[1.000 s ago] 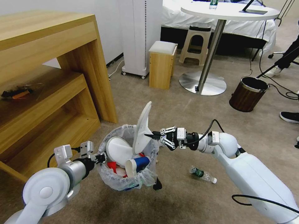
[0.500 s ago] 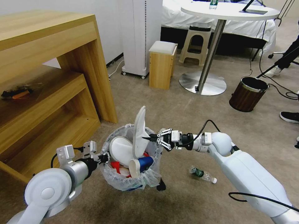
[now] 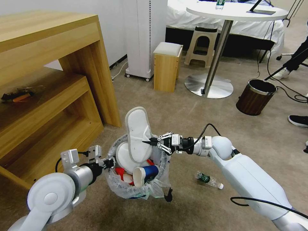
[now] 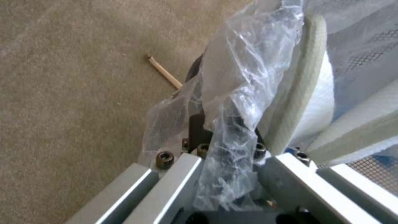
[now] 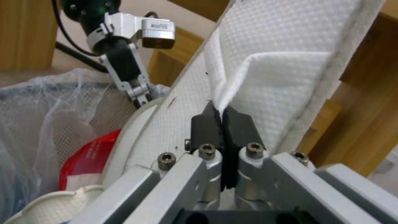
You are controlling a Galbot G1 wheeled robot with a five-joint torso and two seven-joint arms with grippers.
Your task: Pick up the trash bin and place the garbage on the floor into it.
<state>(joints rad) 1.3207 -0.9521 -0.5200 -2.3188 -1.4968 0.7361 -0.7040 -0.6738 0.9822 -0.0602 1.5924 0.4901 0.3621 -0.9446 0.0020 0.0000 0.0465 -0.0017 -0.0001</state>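
The trash bin (image 3: pixel 138 187), lined with a crinkly clear bag (image 4: pixel 236 93), hangs just above the floor (image 3: pixel 192 205). My left gripper (image 3: pixel 107 163) is shut on its rim, its fingers wrapped in bag film in the left wrist view. My right gripper (image 3: pixel 150 142) is shut on the strap of a white slipper (image 3: pixel 137 130) that stands upright in the bin; the black pads (image 5: pixel 207 124) pinch the strap (image 5: pixel 265 93). A second slipper (image 3: pixel 123 154), a blue cup (image 3: pixel 147 174) and a red-and-white wrapper (image 3: pixel 119 171) lie inside. A small plastic bottle (image 3: pixel 208 180) and a wooden stick (image 4: pixel 164 71) lie on the carpet.
A wooden desk with low shelves (image 3: pixel 64 80) stands close on the left. Farther back are a small wooden stool (image 3: pixel 166 65), a round table's metal base (image 3: pixel 208 85) and a brown wood-grain bin (image 3: pixel 255 98). A person's shoe (image 3: pixel 298 120) is at the right edge.
My right gripper has moved left and down with the slipper, which has turned its flat face toward the camera and sunk deeper into the bin. The bin has shifted slightly right.
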